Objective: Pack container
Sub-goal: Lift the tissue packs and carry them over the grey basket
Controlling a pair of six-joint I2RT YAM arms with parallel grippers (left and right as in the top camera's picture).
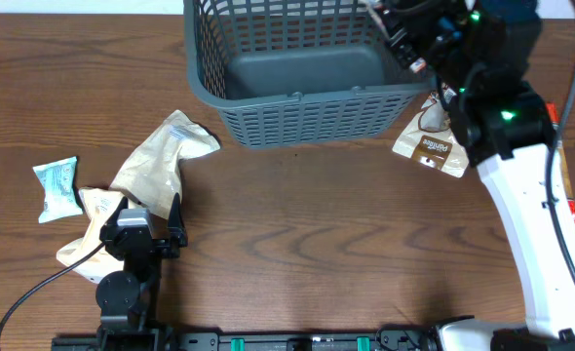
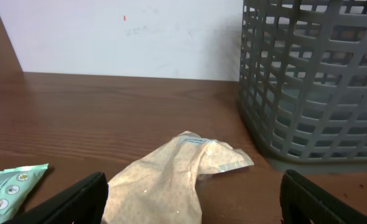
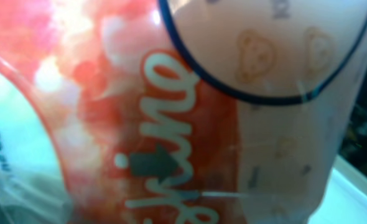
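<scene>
The container (image 1: 297, 109), a big dark grey lattice basket, stands at the back of the table; its wall (image 2: 314, 93) shows at the right of the left wrist view. My right gripper (image 1: 405, 41) hovers over its right end. A red and pink packet (image 3: 171, 124) with white lettering fills the right wrist view and hides the fingers, so the gripper appears shut on it. My left gripper (image 1: 141, 211) (image 2: 193, 196) stands open at the front left. A crumpled beige packet (image 1: 163, 154) (image 2: 171, 180) lies flat between and beyond its fingers.
A teal packet (image 1: 56, 185) (image 2: 6, 190) lies at the far left. Another beige packet (image 1: 91, 222) sits beside the left arm. A brown and white pouch (image 1: 434, 142) rests on the table by the basket's right corner, under the right arm.
</scene>
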